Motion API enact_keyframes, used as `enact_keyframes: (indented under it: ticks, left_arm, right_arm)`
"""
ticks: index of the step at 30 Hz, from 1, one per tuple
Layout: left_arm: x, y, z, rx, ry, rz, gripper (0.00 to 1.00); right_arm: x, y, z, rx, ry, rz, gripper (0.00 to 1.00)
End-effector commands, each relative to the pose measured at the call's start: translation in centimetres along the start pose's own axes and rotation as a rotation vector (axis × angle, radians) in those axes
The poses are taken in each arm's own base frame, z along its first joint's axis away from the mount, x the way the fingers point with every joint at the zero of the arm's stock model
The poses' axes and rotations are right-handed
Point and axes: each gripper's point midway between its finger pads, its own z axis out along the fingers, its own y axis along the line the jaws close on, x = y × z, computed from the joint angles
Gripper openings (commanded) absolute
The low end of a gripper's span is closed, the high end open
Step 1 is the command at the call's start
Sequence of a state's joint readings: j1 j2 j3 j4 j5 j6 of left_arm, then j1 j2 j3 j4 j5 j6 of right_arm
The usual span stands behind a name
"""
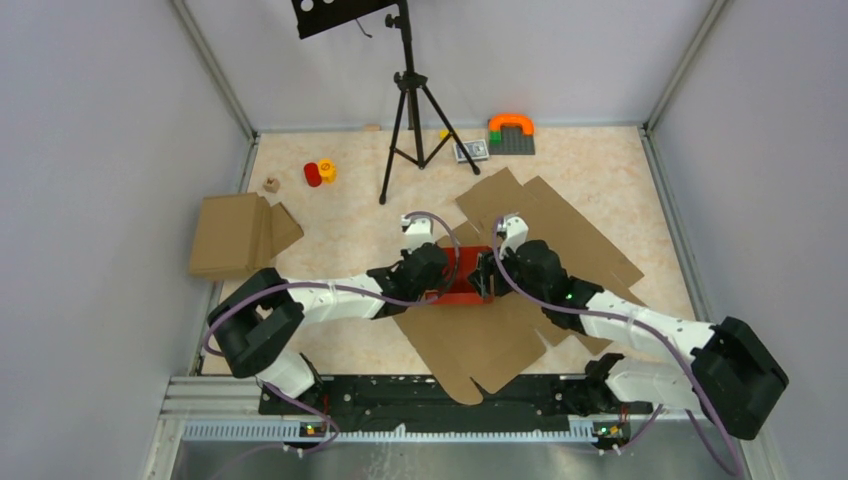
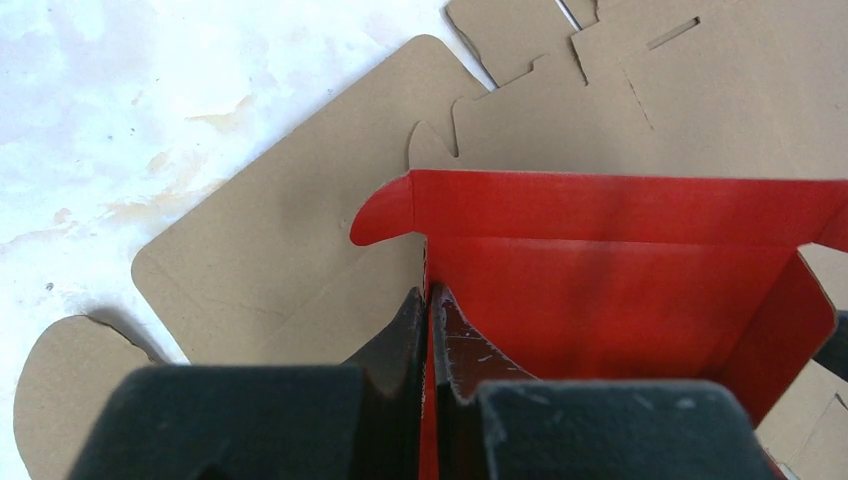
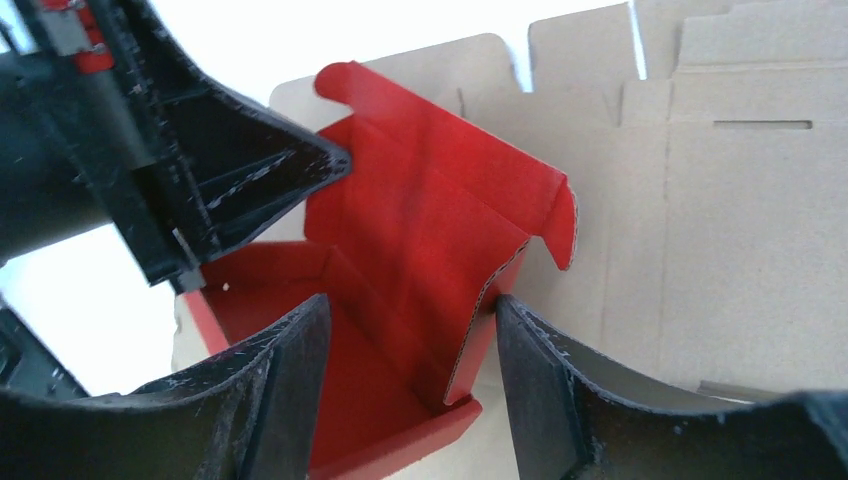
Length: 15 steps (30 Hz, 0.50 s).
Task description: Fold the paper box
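The paper box (image 1: 466, 290) is bright red, partly folded, with raised walls and an open top, and rests on brown cardboard at the table's middle. My left gripper (image 2: 428, 293) is shut on the paper box (image 2: 620, 280), pinching its left side wall, which shows as a thin red strip between the fingers. Its rear panel stands up with a rounded tab at the corner. My right gripper (image 3: 412, 305) is open and straddles the right side wall of the paper box (image 3: 400, 250): one finger (image 3: 290, 360) is inside, the other (image 3: 540, 370) outside, touching the wall's edge. From above, the left gripper (image 1: 438, 283) and right gripper (image 1: 492, 278) flank the box.
Large flat brown cardboard cut-outs (image 1: 560, 225) lie under and around the box, one reaching toward the near edge (image 1: 480, 350). A folded brown cardboard box (image 1: 235, 235) sits at the left. A black tripod (image 1: 410, 100), red and yellow cylinders (image 1: 320, 172) and a grey plate with an orange arch (image 1: 511, 135) stand at the back.
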<state>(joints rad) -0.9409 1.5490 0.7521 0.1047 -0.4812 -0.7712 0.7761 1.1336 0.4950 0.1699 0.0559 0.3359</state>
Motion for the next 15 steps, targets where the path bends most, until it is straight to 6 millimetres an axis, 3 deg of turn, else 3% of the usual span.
enact_keyframes:
  ticks: [1, 4, 9, 15]
  left_arm:
    - [-2.6, -4.4, -1.2, 0.16, -0.059, -0.045, 0.03]
    - [-3.2, -5.0, -1.8, 0.214, -0.091, -0.03, 0.01]
    - [-5.4, -5.6, -3.7, 0.305, -0.195, 0.037, 0.0]
    - [-5.8, -5.8, -5.5, 0.411, -0.27, 0.236, 0.0]
  right_arm:
    - [-1.6, 3.5, -1.7, -0.165, 0.024, 0.002, 0.61]
    - [-1.2, 2.7, -2.2, -0.134, 0.038, 0.033, 0.64]
    - [-1.4, 0.1, -3.4, -0.006, 0.039, 0.091, 0.8]
    - [-3.2, -1.1, -5.4, 0.055, 0.042, -0.039, 0.87]
